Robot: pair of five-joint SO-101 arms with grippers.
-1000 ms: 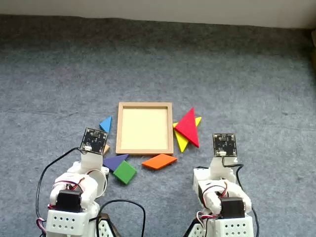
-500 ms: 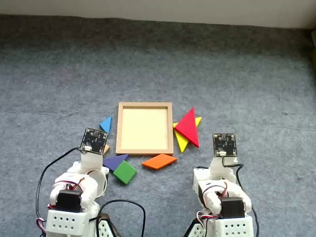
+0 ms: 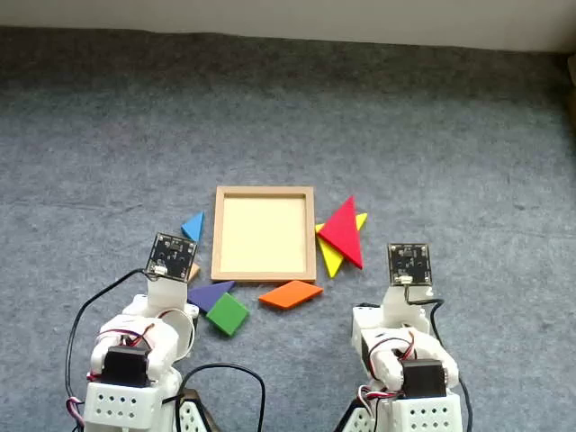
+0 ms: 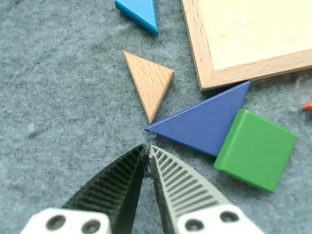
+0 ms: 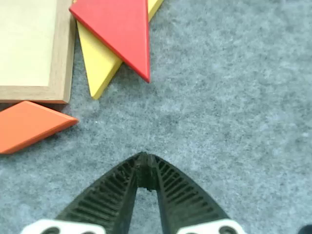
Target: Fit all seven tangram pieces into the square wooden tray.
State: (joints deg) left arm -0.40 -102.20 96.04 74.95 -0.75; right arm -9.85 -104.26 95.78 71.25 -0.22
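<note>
The square wooden tray (image 3: pixel 219 234) lies in the middle of the grey carpet with nothing in it. A red triangle (image 3: pixel 343 231) rests partly on a yellow triangle (image 3: pixel 330 258) at the tray's right side. An orange parallelogram (image 3: pixel 290 293), a green square (image 3: pixel 228 314) and a dark blue triangle (image 3: pixel 207 295) lie along its near edge. A light blue triangle (image 3: pixel 193 225) and a plain wooden triangle (image 4: pixel 150 84) sit to its left. My left gripper (image 4: pixel 147 149) is shut, its tips just short of the dark blue triangle (image 4: pixel 207 121). My right gripper (image 5: pixel 144 160) is shut over bare carpet, nearer than the red triangle (image 5: pixel 119 27).
Grey carpet (image 3: pixel 450 162) covers the whole table, with wide free room beyond the tray and at both sides. Both arm bases stand at the near edge, the left arm (image 3: pixel 135 360) and the right arm (image 3: pixel 405 364). A pale wall strip runs along the far edge.
</note>
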